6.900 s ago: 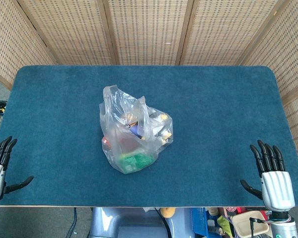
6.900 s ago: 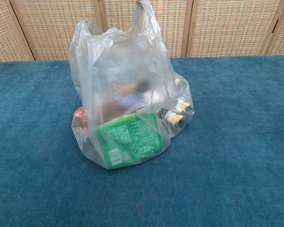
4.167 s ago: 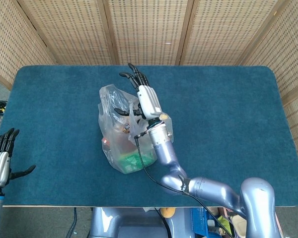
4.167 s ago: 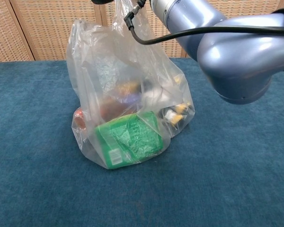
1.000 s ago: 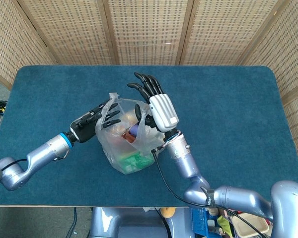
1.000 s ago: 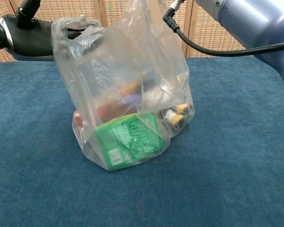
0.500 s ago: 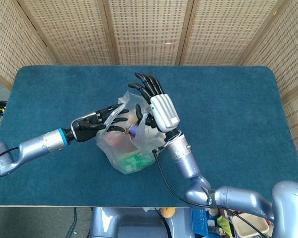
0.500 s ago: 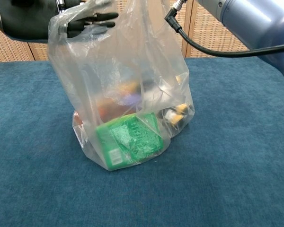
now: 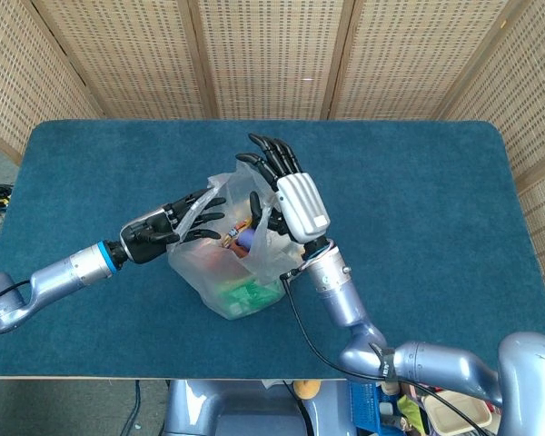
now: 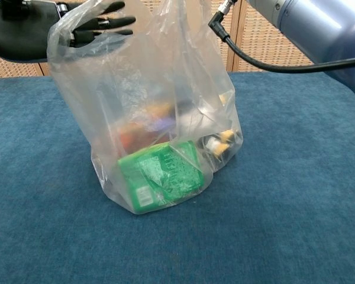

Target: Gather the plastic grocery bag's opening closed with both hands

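Observation:
A clear plastic bag (image 9: pixel 225 271) (image 10: pixel 165 100) stands mid-table, holding a green box (image 10: pixel 160 176) and several small items. My left hand (image 9: pixel 166 227) (image 10: pixel 77 26) reaches in from the left. Its spread fingers (image 10: pixel 103 23) pass through the bag's left handle loop, and the plastic drapes over them and is stretched to the left. My right hand (image 9: pixel 289 191) stands over the bag's right side with fingers fanned upward. Its thumb presses the right handle, which is drawn up out of the chest view. Of my right arm, only the forearm (image 10: pixel 310 26) shows there.
The table top (image 9: pixel 418 209) is covered in blue felt, with woven wicker screens (image 9: pixel 272 54) along the back and sides. A black cable (image 10: pixel 248 56) hangs from the right wrist near the bag. Clutter lies below the front edge (image 9: pixel 436 400).
My left hand has come in from the table's left edge and has the handle on its fingers, stretching the bag's mouth wider and leaning its left side outward. The right hand has moved from the right to over the bag.

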